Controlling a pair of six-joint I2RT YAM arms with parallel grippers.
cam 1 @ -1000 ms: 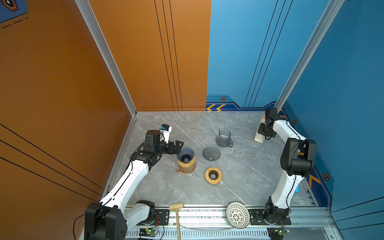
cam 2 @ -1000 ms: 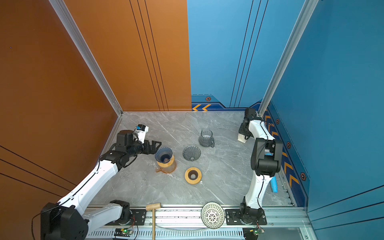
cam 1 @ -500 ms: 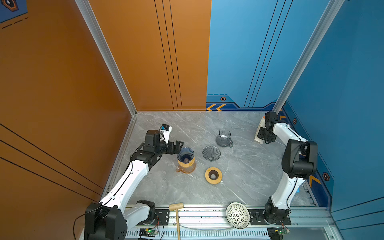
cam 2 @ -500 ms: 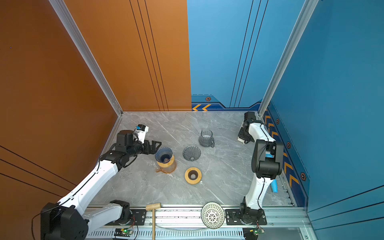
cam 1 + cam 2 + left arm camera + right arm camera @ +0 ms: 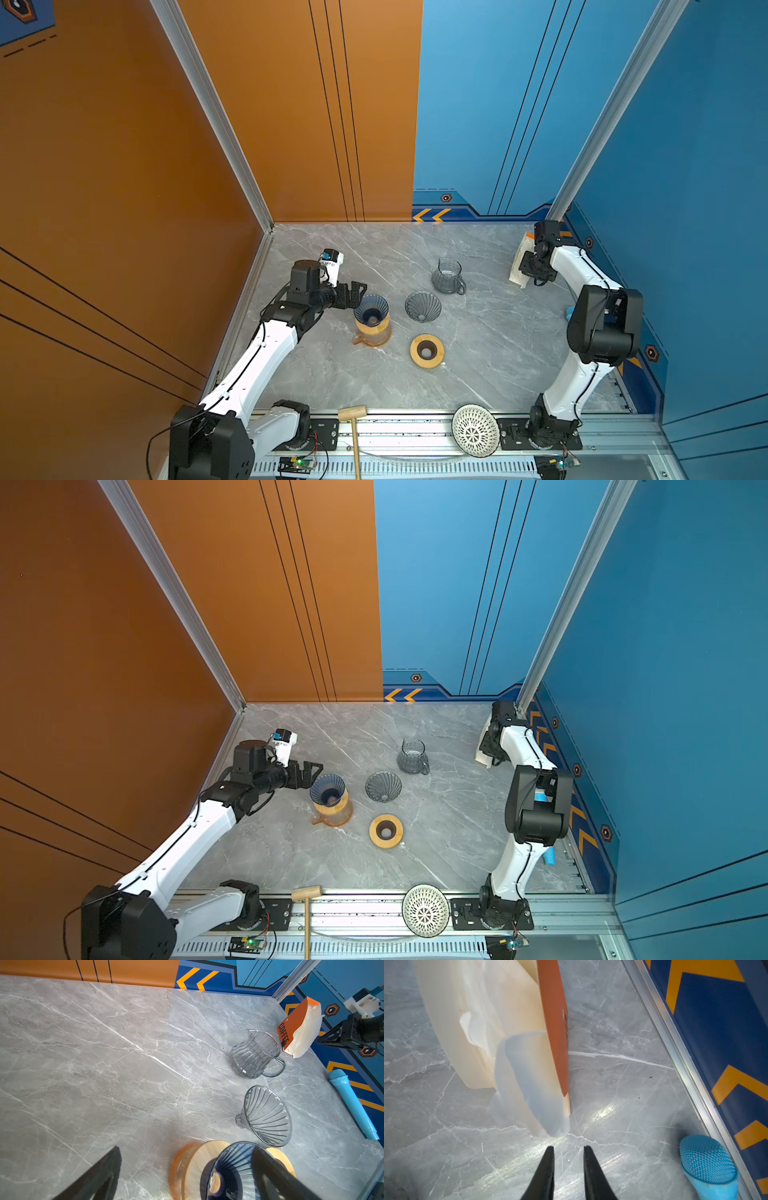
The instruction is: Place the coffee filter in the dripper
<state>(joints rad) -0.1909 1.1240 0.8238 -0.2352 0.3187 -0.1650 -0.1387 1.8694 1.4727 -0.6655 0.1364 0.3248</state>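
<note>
coffee filters (image 5: 508, 1022) stand at the far right corner of the tabletop (image 5: 478, 374); right fingers (image 5: 525, 269) just beside, slightly parted, seemingly empty. left fingers (image 5: 352, 294) gape empty beside the dripper (image 5: 371, 309); blue microphone (image 5: 708, 1159) at the right edge of the table.

dripper (image 5: 371, 309) on carafe (image 5: 372, 334), second dripper (image 5: 422, 306) to its right, pitcher (image 5: 446, 276) behind, filter pack (image 5: 519, 270) far right
</note>
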